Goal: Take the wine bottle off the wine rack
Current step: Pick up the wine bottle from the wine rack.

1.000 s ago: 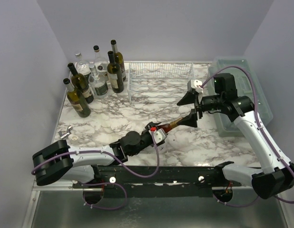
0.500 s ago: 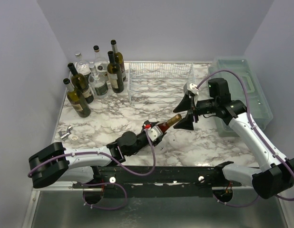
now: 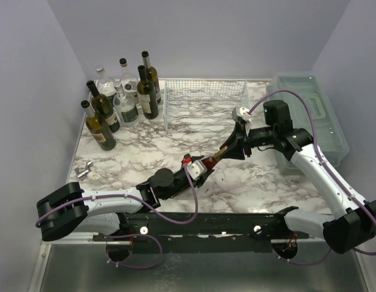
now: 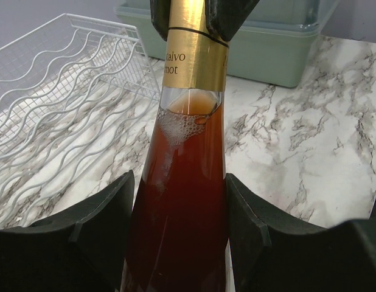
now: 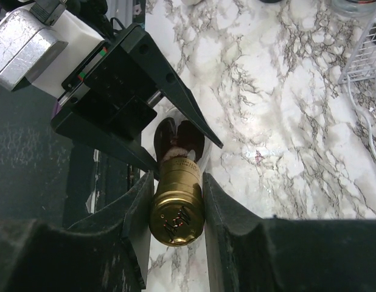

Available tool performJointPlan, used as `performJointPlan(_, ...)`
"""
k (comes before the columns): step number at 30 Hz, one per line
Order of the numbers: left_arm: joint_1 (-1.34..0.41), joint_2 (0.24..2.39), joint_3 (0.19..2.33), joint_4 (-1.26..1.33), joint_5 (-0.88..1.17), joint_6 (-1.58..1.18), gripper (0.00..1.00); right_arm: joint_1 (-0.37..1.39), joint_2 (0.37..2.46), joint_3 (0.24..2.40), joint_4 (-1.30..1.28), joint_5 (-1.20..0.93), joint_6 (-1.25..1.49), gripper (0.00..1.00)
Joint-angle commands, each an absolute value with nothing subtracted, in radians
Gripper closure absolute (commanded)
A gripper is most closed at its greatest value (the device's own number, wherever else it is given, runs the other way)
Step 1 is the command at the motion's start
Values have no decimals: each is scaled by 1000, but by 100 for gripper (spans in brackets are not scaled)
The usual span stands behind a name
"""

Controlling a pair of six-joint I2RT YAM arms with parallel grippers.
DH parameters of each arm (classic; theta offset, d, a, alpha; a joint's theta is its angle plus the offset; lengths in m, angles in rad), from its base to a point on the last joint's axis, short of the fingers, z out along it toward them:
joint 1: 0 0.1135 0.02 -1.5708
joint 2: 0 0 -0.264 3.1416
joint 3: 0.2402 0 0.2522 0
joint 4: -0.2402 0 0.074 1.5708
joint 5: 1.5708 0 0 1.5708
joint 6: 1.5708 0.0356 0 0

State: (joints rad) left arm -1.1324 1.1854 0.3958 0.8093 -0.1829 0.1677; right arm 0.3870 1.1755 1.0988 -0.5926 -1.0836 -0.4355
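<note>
Light is bright, even and diffuse, falling from above. The marbled worktop (image 3: 145,152) takes only soft, faint shadows beneath the arms, and the overhead view is sharp throughout. In the left wrist view the wine bottle (image 4: 182,207) glows amber, and its gold foil (image 4: 194,61) carries a pale sheen. In the right wrist view the near claw fingers (image 5: 115,243) are dark, grainy and out of focus.

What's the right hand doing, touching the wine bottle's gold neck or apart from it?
Touching. In the right wrist view the right hand is shut on the wine bottle, its fingers pressed against both sides of the gold-foil neck, no gap.
</note>
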Motion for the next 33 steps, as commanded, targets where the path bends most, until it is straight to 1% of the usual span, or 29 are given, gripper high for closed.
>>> performJointPlan(1, -1127, 1134, 419, 996, -173, 112, 100, 400, 1190, 1122, -605, -1068, -427, 87)
performJointPlan(4, -1119, 1132, 421, 996, -146, 79, 100, 400, 1189, 1145, -599, -1057, -403, 96)
performJointPlan(6, -1110, 1137, 424, 995, -95, 40, 98, 400, 1195, 1177, -609, -1042, -397, 99)
performJointPlan(8, -1095, 1143, 429, 995, -32, 5, 73, 400, 1205, 1214, -625, -1027, -397, 100)
performJointPlan(9, -1086, 1146, 431, 994, -6, -38, 57, 400, 1209, 1233, -631, -1018, -397, 100)
performJointPlan(11, -1065, 1153, 438, 996, 69, -79, 37, 402, 1219, 1262, -646, -1004, -399, 100)
performJointPlan(13, -1040, 1158, 443, 994, 132, -117, 23, 404, 1228, 1280, -659, -988, -407, 100)
performJointPlan(16, -996, 1163, 451, 993, 204, -156, 9, 411, 1236, 1294, -679, -956, -424, 100)
performJointPlan(19, -959, 1164, 466, 984, 271, -167, 2, 417, 1234, 1307, -703, -932, -446, 100)
performJointPlan(24, -931, 1177, 544, 895, 372, -148, 2, 425, 1234, 1342, -725, -915, -456, 100)
performJointPlan(28, -932, 1200, 601, 812, 377, -92, 2, 429, 1242, 1380, -741, -911, -453, 100)
performJointPlan(30, -931, 1212, 627, 760, 371, -59, 4, 432, 1244, 1391, -746, -908, -451, 100)
performJointPlan(33, -931, 1232, 670, 676, 365, -22, 17, 437, 1243, 1397, -751, -902, -449, 100)
